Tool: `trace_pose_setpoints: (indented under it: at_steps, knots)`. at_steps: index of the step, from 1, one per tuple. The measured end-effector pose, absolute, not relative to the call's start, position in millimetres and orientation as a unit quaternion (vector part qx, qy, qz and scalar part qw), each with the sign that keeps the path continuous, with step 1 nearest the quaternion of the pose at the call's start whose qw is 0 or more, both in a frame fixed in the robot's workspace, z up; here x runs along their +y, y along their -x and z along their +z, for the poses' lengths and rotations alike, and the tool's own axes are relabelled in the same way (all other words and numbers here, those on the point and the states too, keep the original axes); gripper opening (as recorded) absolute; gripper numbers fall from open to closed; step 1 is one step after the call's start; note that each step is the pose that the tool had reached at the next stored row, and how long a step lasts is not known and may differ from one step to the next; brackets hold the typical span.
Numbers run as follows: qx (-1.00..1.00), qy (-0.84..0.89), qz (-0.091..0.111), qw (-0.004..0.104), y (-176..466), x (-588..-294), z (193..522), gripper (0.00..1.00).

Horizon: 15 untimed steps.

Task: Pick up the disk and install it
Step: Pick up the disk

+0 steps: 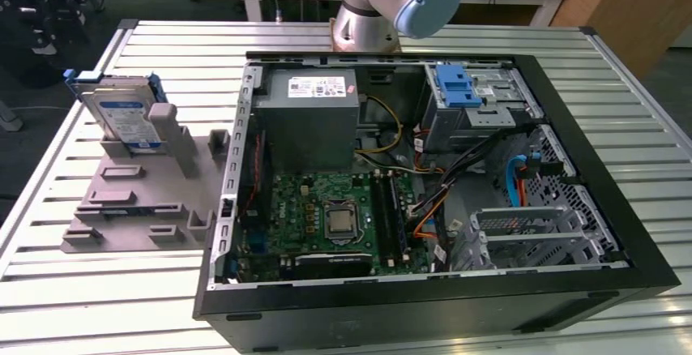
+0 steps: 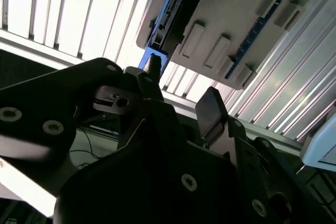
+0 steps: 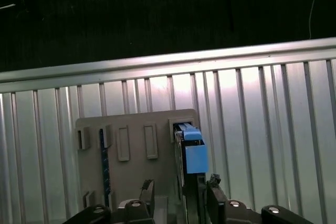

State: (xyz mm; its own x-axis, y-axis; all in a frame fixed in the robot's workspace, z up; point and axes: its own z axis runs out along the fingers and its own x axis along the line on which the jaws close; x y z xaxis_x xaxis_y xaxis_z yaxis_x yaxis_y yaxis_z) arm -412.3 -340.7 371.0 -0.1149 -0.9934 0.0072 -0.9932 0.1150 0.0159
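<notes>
Standing on edge, the disk [image 3: 191, 148] lies beyond the parted fingers [image 3: 213, 192].

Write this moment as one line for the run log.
gripper: open, holding nothing | disk: upright in gray holder on table, not gripped | install: not yet done

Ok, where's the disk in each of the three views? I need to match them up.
Exterior view: the disk stands on edge in the gray holder, at the exterior view's left.
First wrist view: the disk is edge-on, blue carrier showing, in the gray holder's end slot.
Second wrist view: the disk shows a dark edge with blue trim, in the gray holder.
Shared landmark: the gray holder.
</notes>
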Motion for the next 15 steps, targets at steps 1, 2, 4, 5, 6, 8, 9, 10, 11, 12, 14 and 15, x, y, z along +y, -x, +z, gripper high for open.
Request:
trace_pose_setpoints:
  at_steps: [1,2,4,5,6,8,9,10,11,12,14,15]
  knots:
    - [-0.747,-0.665,-0.004,0.008,412,-341,370,0.52]
    - [-0.746,-0.665,-0.004,0.008,412,-341,368,0.52]
    - [-0.746,-0.665,-0.004,0.008,413,-340,365,0.58]
    - [-0.746,-0.665,-0.004,0.008,413,-340,363,0.58]
    - [-0.746,-0.665,-0.004,0.008,413,-340,361,0.58]
    - [-0.746,-0.665,-0.004,0.008,414,-340,358,0.58]
    - [-0.746,-0.665,-0.004,0.008,414,-339,356,0.58]
    - [-0.746,-0.665,-0.004,0.008,414,-339,354,0.58]
    - [-0.746,-0.665,-0.004,0.008,415,-339,353,0.58]
    - [-0.746,-0.665,-0.004,0.008,415,-339,353,0.58]
    - [-0.746,-0.665,-0.004,0.008,415,-339,353,0.58]
    - [-0.746,-0.665,-0.004,0.008,415,-339,353,0.58]
